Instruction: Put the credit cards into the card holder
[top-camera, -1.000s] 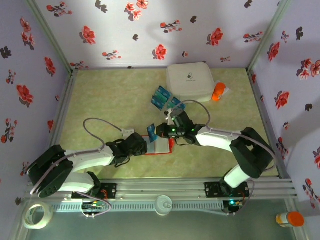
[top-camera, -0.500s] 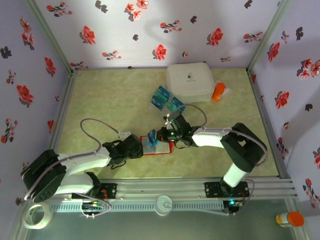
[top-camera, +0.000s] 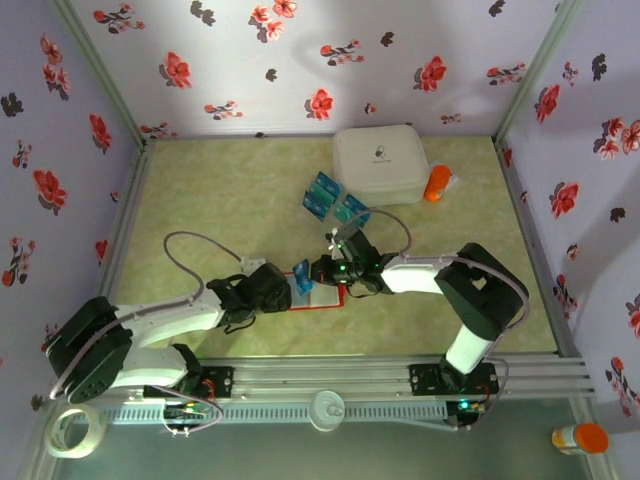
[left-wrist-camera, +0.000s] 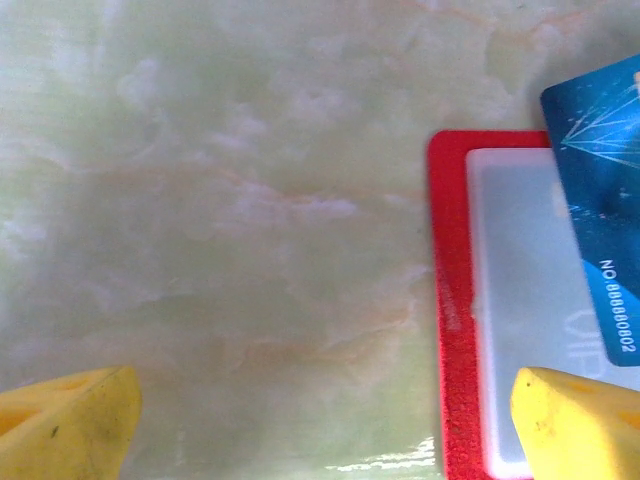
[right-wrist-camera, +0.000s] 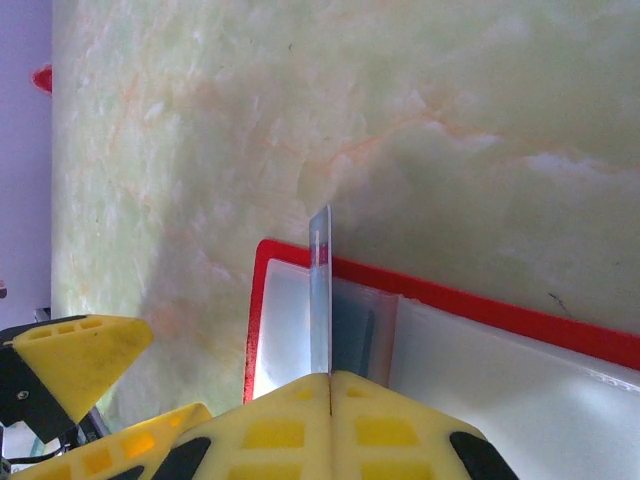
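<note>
The red card holder (top-camera: 326, 298) lies open on the table between my arms, its clear pockets facing up (right-wrist-camera: 300, 330). My right gripper (top-camera: 318, 272) is shut on a blue credit card (top-camera: 303, 282). The right wrist view has this card edge-on (right-wrist-camera: 320, 290), standing over the holder's left pocket. In the left wrist view the card's blue face (left-wrist-camera: 600, 230) overlaps the holder (left-wrist-camera: 455, 300). My left gripper (top-camera: 278, 290) is open, low at the holder's left edge, one fingertip (left-wrist-camera: 580, 425) over its pocket. Other credit cards (top-camera: 322, 196) (top-camera: 350, 210) lie farther back.
A big white rounded case (top-camera: 380, 165) sits at the back, with an orange bottle (top-camera: 437, 183) beside it on the right. Flowered walls close the table on three sides. A tape roll (top-camera: 75, 432) lies below the front rail.
My right gripper has carried the blue card down onto the holder's left pocket. The left gripper has stayed by the holder's left edge, jaws a bit wider.
</note>
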